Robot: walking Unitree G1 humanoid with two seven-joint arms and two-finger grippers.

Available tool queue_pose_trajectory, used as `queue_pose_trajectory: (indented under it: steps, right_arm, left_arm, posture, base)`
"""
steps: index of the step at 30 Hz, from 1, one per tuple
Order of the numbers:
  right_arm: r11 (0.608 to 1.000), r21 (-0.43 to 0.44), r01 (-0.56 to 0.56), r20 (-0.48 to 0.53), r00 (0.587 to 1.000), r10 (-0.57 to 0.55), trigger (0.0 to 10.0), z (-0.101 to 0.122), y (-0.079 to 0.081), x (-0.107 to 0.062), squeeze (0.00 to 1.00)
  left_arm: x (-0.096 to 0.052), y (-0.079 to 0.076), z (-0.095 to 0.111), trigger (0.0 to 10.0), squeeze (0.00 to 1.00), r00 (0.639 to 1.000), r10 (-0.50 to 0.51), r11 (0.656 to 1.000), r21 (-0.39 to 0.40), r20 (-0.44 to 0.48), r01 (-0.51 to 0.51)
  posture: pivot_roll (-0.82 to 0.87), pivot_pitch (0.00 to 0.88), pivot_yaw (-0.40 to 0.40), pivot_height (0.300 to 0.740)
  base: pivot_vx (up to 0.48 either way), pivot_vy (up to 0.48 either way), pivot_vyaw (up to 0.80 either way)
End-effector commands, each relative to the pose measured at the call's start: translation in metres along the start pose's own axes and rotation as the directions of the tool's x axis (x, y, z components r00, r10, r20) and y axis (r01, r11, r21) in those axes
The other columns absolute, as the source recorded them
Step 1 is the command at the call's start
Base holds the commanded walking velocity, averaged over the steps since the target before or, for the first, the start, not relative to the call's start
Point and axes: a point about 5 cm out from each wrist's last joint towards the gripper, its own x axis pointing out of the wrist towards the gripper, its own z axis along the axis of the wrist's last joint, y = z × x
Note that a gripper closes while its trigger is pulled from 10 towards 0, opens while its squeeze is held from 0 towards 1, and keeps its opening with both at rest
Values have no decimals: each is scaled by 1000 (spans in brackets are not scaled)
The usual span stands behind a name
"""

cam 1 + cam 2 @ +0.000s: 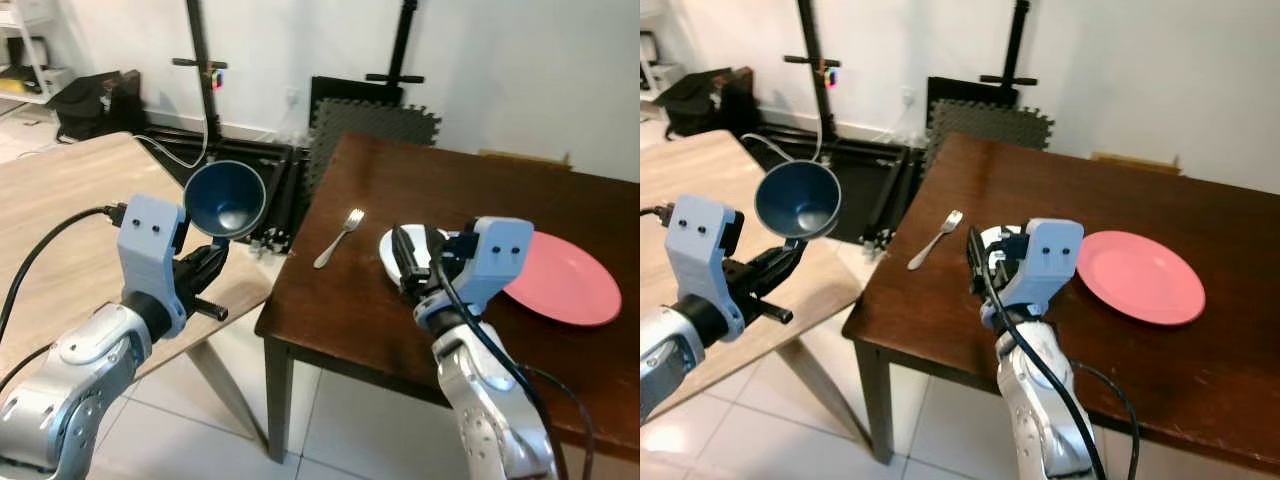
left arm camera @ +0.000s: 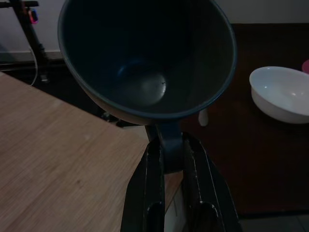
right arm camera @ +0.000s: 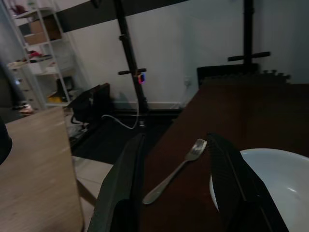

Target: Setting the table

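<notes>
A fork lies on the tabletop, left of a bowl, with a plate at the right, perhaps touching the bowl. A cup sits above the gap beside a second tabletop.

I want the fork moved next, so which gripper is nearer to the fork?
Right. The right gripper hangs open over the dark table, beside the white bowl, with the fork just ahead. The left gripper is off over the light table, holding a blue cup.
</notes>
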Motion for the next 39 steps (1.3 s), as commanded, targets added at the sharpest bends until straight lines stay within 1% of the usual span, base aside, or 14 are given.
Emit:
queue_pose_trajectory:
  steps: [1,23,25,27,34,39]
  right_arm:
    - [1000,-3,4,-11,1000,-4,10000,-2,-1,-1,0]
    - [1000,1,2,-9,1000,-2,10000,-2,-1,0,0]
    - [1000,0,3,-11,1000,-3,10000,-2,-1,0,0]
    - [1000,4,6,-13,1000,-6,10000,-3,-1,0,0]
    - [1000,0,2,-11,1000,-2,10000,-2,-1,0,0]
    - [1000,-7,-9,-6,1000,9,10000,-2,0,1,0]
  left_arm:
    - [0,0,-3,10000,0,1000,0,1000,2,-3,0]
    - [3,-1,-3,10000,0,1000,2,1000,2,0,-2]
    - [4,0,-5,10000,0,1000,19,1000,6,-15,-19]
    - [6,5,-10,10000,0,997,66,998,5,-49,-66]
    - [6,9,-9,10000,0,995,92,996,1,-39,-92]
    - [6,9,-9,10000,0,995,97,995,0,-39,-97]
  posture:
    - [158,95,-3,740]
    - [157,91,-2,740]
    - [155,86,-3,740]
    - [156,85,-4,740]
    - [155,86,-6,740]
    - [155,86,-6,740]
  base:
    - [0,0,794]
    - [0,0,798]
    - [0,0,794]
    - [0,480,0]
    - [0,480,0]
    - [0,480,790]
